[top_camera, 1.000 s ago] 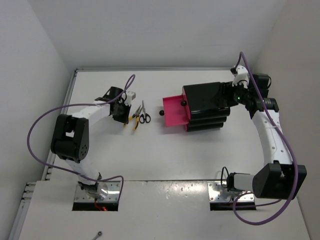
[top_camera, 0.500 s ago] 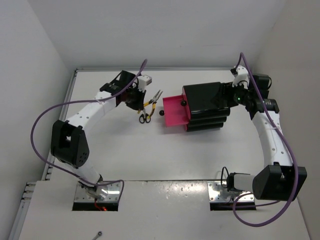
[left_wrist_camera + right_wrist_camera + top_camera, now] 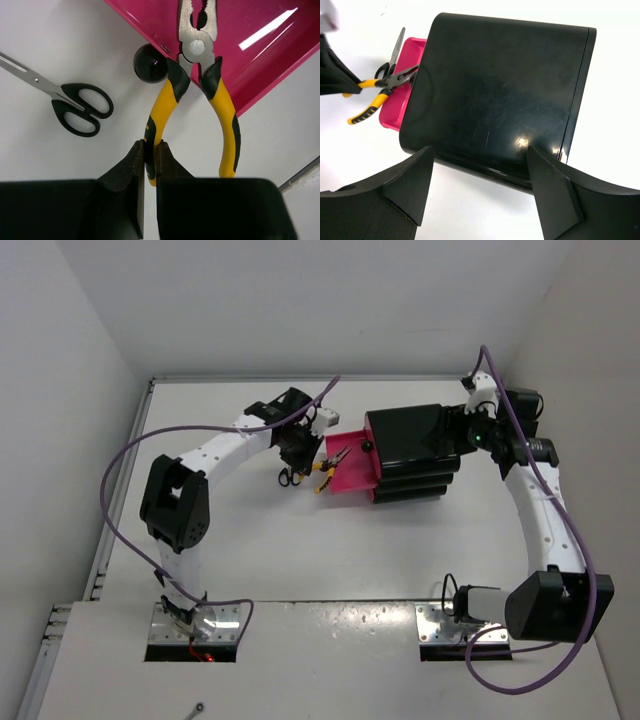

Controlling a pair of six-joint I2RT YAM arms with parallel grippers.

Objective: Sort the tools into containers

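My left gripper [image 3: 306,452] is shut on one handle of the yellow-handled pliers [image 3: 328,466] and holds them up, their metal nose over the open magenta drawer [image 3: 352,468]. In the left wrist view, my gripper [image 3: 150,150] pinches the left handle of the pliers [image 3: 162,100], with the drawer [image 3: 250,30] and its black knob [image 3: 150,62] beyond. The black-handled scissors [image 3: 288,477] lie on the table left of the drawer and also show in the left wrist view [image 3: 80,107]. My right gripper [image 3: 479,150] is open, hovering above the glossy black box [image 3: 505,85]. The screwdriver is out of view.
The black box [image 3: 410,445] stands right of centre on the white table, with one drawer pulled out to the left. A second black knob [image 3: 367,446] shows on the box front. White walls close the table at the back and on both sides.
My left arm lifted the pliers off the table and carried them right, to above the open drawer. The scissors stayed on the table. The right arm has not moved.
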